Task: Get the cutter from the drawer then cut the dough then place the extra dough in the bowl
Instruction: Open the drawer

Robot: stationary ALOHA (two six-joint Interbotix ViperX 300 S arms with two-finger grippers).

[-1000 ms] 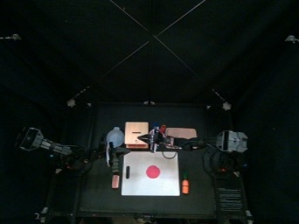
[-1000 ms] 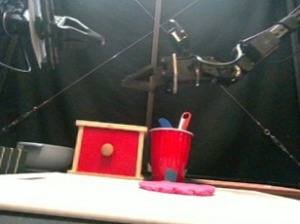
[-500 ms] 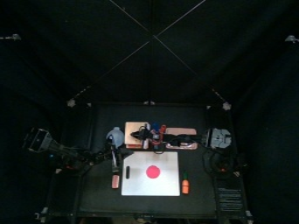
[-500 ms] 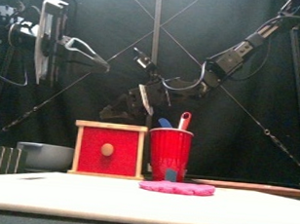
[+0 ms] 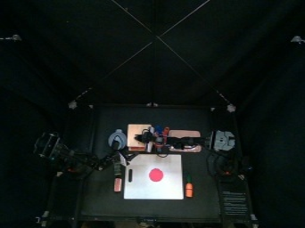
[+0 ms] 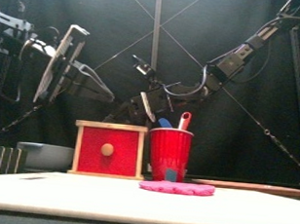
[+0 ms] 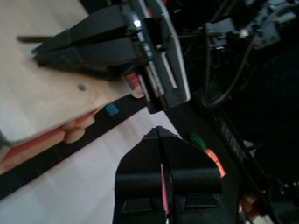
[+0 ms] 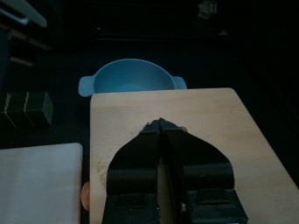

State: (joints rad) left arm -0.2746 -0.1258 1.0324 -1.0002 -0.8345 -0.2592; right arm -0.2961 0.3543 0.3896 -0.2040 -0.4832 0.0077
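Right gripper (image 8: 160, 124): jaws together, over wooden box (image 8: 198, 122). Left gripper (image 7: 159, 133): jaws together, aloft at 9 o'clock. Bowl (image 8: 132, 77): box's 9 o'clock. Dough (image 5: 154, 174): on board (image 5: 134, 185), 6 o'clock.

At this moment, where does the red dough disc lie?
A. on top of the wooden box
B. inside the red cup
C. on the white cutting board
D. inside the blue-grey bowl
C: in the top view the red dough disc lies flat on the middle of the white cutting board, and in the right wrist view the blue-grey bowl is empty.
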